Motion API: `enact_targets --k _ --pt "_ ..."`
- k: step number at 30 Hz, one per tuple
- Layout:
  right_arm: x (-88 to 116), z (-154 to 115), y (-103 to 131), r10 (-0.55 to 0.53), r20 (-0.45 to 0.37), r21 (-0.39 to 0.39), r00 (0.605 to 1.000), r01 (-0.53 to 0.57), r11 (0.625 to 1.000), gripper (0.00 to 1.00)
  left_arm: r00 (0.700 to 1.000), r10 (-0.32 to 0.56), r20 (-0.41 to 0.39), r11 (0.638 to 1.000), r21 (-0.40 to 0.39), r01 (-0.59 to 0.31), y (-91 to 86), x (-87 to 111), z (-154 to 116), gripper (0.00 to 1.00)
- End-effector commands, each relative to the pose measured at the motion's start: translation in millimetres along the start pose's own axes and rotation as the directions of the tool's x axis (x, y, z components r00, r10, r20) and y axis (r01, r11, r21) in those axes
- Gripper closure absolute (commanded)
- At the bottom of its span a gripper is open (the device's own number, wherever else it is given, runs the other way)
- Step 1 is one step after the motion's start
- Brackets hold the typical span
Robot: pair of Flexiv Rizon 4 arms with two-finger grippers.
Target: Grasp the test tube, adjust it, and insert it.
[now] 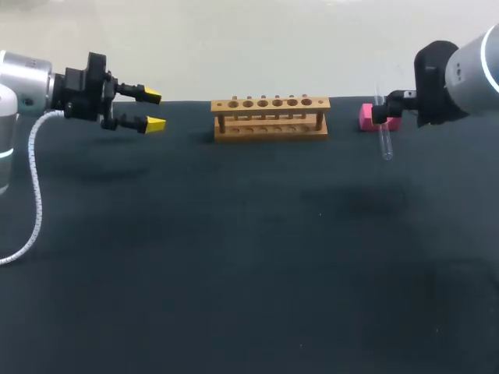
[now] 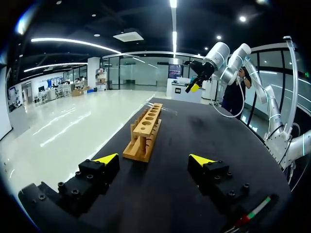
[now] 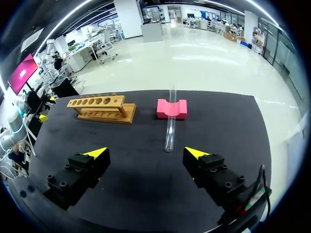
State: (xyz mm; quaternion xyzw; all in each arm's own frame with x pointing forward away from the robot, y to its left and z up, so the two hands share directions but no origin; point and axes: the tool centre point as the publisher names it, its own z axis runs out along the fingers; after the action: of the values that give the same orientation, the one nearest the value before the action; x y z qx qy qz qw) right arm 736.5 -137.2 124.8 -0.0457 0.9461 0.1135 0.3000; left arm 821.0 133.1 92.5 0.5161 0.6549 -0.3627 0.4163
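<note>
Findings on the dark table (image 1: 234,273):

- **Test tube:** The glass test tube (image 3: 170,119) lies tilted across the groove of a pink notched block (image 3: 181,108). It is empty. In the head view its near end reaches toward 6 o'clock, past the block.
- **Rack:** The wooden test tube rack (image 1: 270,118) stands upright at 9 o'clock from the block, well apart from it. All of its holes are vacant.
- **Right gripper:** The right gripper (image 3: 146,153) has its jaws spread wide. The tube is at 12 o'clock from it and touches neither finger. The rack is at about 10 o'clock from it.
- **Left gripper:** The left gripper (image 1: 153,111) hangs at 9 o'clock from the rack, well apart. Its jaws are spread and grip nothing. In the left wrist view the rack is at 12 o'clock, ahead of its fingers.
</note>
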Motion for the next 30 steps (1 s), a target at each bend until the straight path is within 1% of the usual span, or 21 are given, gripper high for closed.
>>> enact_targets --k 1,7,12,14,30 --pt "4.8 6.2 2.0 -0.012 0.379 -0.024 0.925 0.023 0.999 0.00 1.000 0.002 0.003 1.000 -0.001 -0.002 -0.3 1.0 -0.1 0.00" --pt "7.8 12.5 -1.9 -0.054 0.437 -0.061 0.898 0.089 0.994 0.00 1.000 0.002 0.003 1.000 -0.001 -0.002 -0.3 1.0 -0.1 0.00" --pt "11.5 12.1 -10.7 -0.086 0.467 -0.054 0.880 0.126 0.991 0.00 1.000 0.002 0.003 1.000 -0.001 -0.002 -0.3 1.0 -0.1 0.00" --pt "12.7 12.3 -15.5 -0.099 0.475 -0.030 0.874 0.129 0.991 0.00 1.000 0.002 0.003 1.000 -0.001 -0.002 -0.3 1.0 -0.1 0.00" --pt "12.7 12.3 -15.5 -0.099 0.475 -0.030 0.874 0.129 0.991 0.00 1.000 0.002 0.003 1.000 -0.001 -0.002 -0.3 1.0 -0.1 0.00"
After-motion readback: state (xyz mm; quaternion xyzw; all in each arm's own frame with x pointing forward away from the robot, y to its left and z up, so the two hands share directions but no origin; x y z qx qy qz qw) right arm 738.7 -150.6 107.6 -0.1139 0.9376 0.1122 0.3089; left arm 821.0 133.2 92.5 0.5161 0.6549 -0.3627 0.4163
